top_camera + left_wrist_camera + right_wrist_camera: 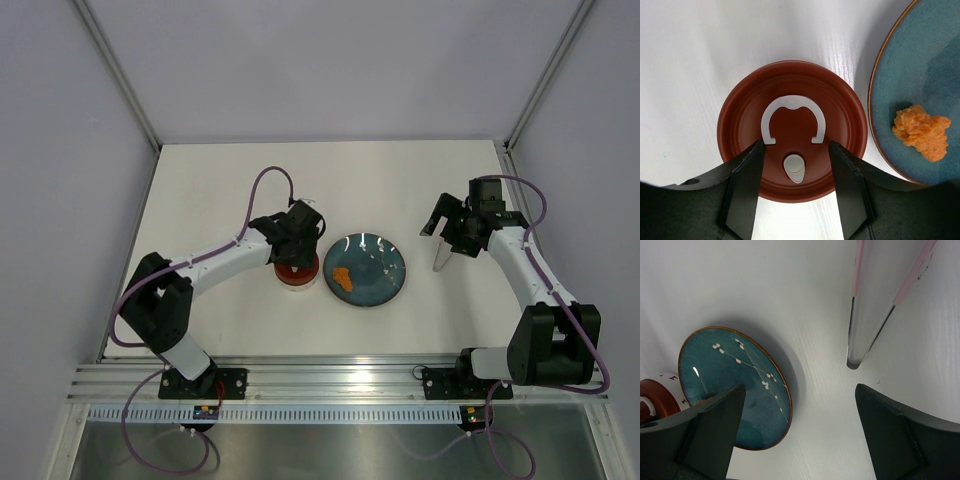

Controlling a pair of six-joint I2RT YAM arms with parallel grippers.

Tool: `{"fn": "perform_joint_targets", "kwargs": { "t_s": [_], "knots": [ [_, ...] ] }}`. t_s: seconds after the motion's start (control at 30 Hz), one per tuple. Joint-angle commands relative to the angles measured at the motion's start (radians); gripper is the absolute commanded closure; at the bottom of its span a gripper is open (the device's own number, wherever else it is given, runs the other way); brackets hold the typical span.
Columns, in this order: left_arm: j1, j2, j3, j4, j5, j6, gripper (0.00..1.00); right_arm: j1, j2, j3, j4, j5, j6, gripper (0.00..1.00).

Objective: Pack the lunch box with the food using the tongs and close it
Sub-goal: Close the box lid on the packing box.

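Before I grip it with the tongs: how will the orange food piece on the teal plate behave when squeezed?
The orange food piece looks lumpy and crumbly, so it may break under a firm squeeze. It is small, so probably light. The teal plate is glossy, so the piece might slide if pushed.

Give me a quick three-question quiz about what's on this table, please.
1. What covers the lunch box?
2. True or false: the teal plate is empty.
3. The tongs lie: A) on the plate B) on the table, right of the plate C) in the lunch box.
Key: 1 its dark red lid; 2 false, orange food remains; 3 B.
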Motion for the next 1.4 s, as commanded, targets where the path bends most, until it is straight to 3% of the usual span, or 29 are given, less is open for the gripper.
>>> {"fn": "perform_joint_targets", "kwargs": {
  "t_s": [0.0, 0.2, 0.53, 0.63, 0.67, 0.8, 1.37],
  "knots": [
    [0.005, -0.017, -0.032, -0.003, 0.016, -0.021, 0.41, 0.002, -0.019, -0.002, 0.005, 0.001, -0.003, 0.01],
    [0.007, -0.028, -0.007, -0.029, 0.002, -0.018, 0.34, 0.002, -0.021, -0.001, 0.002, 0.001, -0.001, 0.01],
    [0.007, -0.113, 0.074, -0.101, -0.050, 0.000, 0.32, 0.002, -0.018, 0.007, 0.004, -0.005, 0.000, 0.01],
    [0.007, -0.126, 0.074, -0.098, -0.054, 0.005, 0.40, 0.003, -0.015, 0.007, 0.007, -0.009, 0.000, 0.01],
    [0.007, -0.124, 0.073, -0.095, -0.053, 0.005, 0.58, 0.002, -0.013, 0.007, 0.007, -0.011, 0.002, 0.01],
    [0.010, -0.106, 0.066, -0.092, -0.045, 0.000, 1.00, 0.003, -0.011, 0.010, 0.008, -0.017, 0.002, 0.01],
    [0.054, -0.092, 0.042, -0.066, -0.007, -0.013, 1.00, 0.002, -0.002, 0.010, 0.013, -0.020, -0.003, 0.01]
  ]
}}
